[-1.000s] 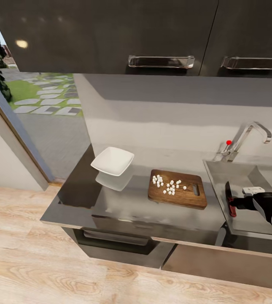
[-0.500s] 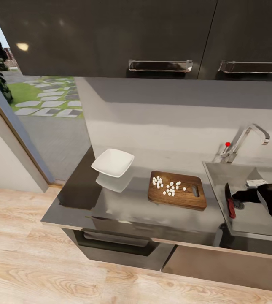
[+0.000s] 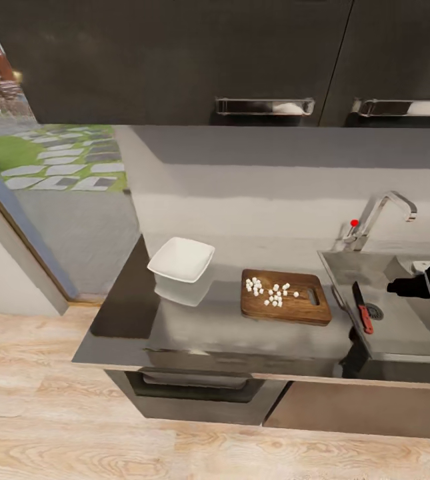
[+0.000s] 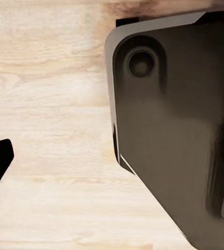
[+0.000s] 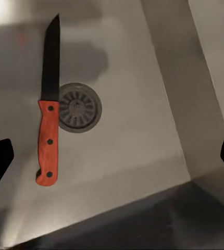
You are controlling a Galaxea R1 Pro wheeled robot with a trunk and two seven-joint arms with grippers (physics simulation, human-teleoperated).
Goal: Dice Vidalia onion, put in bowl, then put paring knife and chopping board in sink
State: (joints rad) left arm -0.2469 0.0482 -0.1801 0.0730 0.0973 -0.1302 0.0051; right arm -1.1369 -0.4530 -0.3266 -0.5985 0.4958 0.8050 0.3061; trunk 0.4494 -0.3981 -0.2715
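Note:
The red-handled paring knife (image 3: 361,308) (image 5: 48,112) lies flat in the sink (image 3: 401,333), its blade beside the round drain (image 5: 79,107). My right gripper (image 3: 397,287) (image 5: 112,159) hovers open above the basin, apart from the knife, with nothing between its fingers. On the countertop (image 3: 195,327) the dark wooden chopping board (image 3: 300,310) carries the diced onion (image 3: 270,292) as small white cubes. The white bowl (image 3: 181,259) stands left of the board. The whole Vidalia onion is out of view. My left gripper (image 4: 112,161) hangs open over the wooden floor beside the robot's dark base.
A chrome tap (image 3: 383,212) with a red knob (image 3: 355,223) rises behind the sink. Dark wall cabinets with metal handles (image 3: 265,106) hang overhead. A glass door (image 3: 48,173) to a garden is at the left, and a drawer (image 3: 195,383) sits under the countertop.
My right gripper has let go of the paring knife, which now lies in the sink, and has drawn back up and to the right. The head camera has also shifted slightly.

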